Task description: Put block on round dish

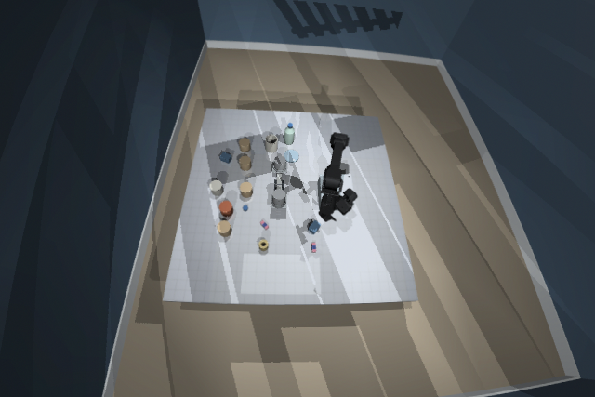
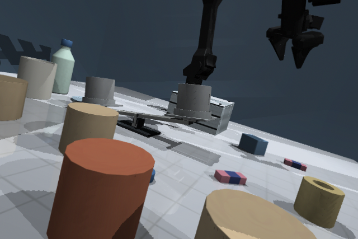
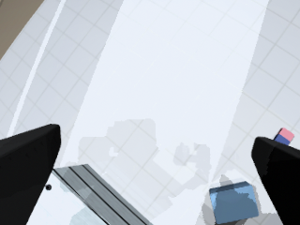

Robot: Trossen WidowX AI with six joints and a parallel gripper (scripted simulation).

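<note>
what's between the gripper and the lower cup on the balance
Nothing visible. The open gripper hangs high in open air, off to the side of the lower cup, empty. The drawer box lies on the table beneath that stretch, well below a direct path.

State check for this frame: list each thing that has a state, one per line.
gripper: open, empty, raised above the table
beam: tilted, lower on the far cup's side
near cup: upside down on the higher end, untouched
far cup: upside down on the lower end, untouched
bottle: upright, capped
round dish: nothing on it
</note>
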